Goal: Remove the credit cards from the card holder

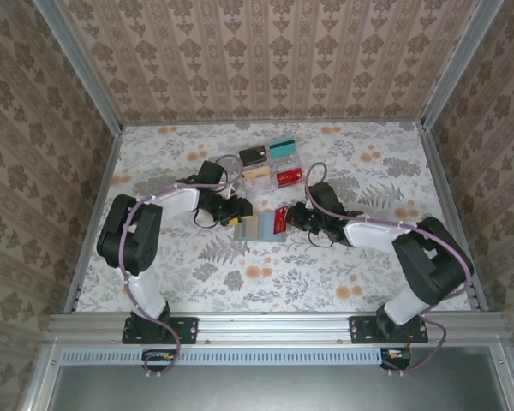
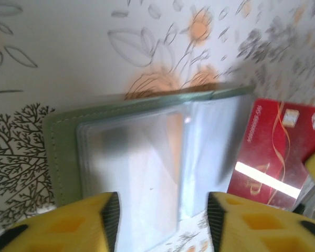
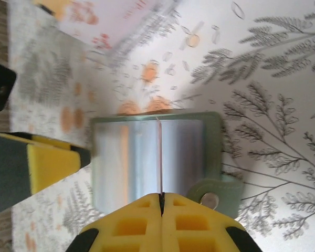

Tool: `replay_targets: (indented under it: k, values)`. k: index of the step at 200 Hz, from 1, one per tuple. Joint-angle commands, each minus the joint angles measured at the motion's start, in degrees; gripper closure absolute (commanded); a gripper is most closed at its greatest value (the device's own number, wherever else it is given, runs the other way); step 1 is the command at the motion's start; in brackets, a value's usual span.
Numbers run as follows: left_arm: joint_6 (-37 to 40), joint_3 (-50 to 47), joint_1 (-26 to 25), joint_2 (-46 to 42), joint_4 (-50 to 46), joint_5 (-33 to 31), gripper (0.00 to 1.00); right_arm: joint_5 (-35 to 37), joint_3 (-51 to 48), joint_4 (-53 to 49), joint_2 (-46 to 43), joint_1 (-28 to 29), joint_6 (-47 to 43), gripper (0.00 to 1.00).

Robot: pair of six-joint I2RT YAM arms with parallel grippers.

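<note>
At the table's centre the card holder (image 1: 255, 227) lies unfolded. Right gripper (image 3: 161, 202) clenched on a red card (image 2: 273, 157) at the holder's edge. Left gripper (image 2: 163, 216) released, jaws apart over the holder. Recommend pinning the holder down, then drawing the card out flat.

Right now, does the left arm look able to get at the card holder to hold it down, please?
Probably yes. The left gripper is open just over the card holder with nothing between them, and the right gripper, shut on the red card, is at the holder's other end.
</note>
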Motion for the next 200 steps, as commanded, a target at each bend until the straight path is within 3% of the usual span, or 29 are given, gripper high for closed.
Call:
replay_targets:
  k: [1,17,44,62,81,130,172,200]
  values:
    - [-3.6,-2.0,0.1,-6.8,6.0,0.0,0.37,0.1,-2.6,8.3,-5.6,-0.5,0.2,1.0]
    - [-7.0,-4.6,0.0,-10.3,11.5,1.1,0.26,-0.6,-4.6,11.9,-9.5,-0.6,1.6,1.0]
    - [-12.9,-8.6,-0.8,-15.3,21.6,4.6,0.18,-1.8,-5.4,15.0,-14.9,-0.9,4.1,1.0]
    - [-15.8,-9.5,-0.8,-17.4,26.0,6.9,0.17,-2.1,-5.5,17.7,-16.9,-1.1,6.6,1.0]
    - [-19.3,-10.5,-4.1,-19.4,30.3,8.1,0.16,-2.4,-4.7,20.1,-18.1,-1.2,9.0,1.0]
    - [-20.4,-10.4,-8.5,-23.8,34.5,6.1,0.18,-3.5,-3.8,26.8,-17.5,-1.2,14.3,1.0]
    - [-26.4,-12.1,-10.0,-24.1,40.3,0.0,0.28,-4.0,-4.6,29.5,-15.9,-1.1,16.2,1.0]
    - [-31.6,-14.4,-10.3,-22.9,48.6,-0.8,0.48,-3.2,-5.4,30.2,-15.7,-1.2,16.5,1.0]
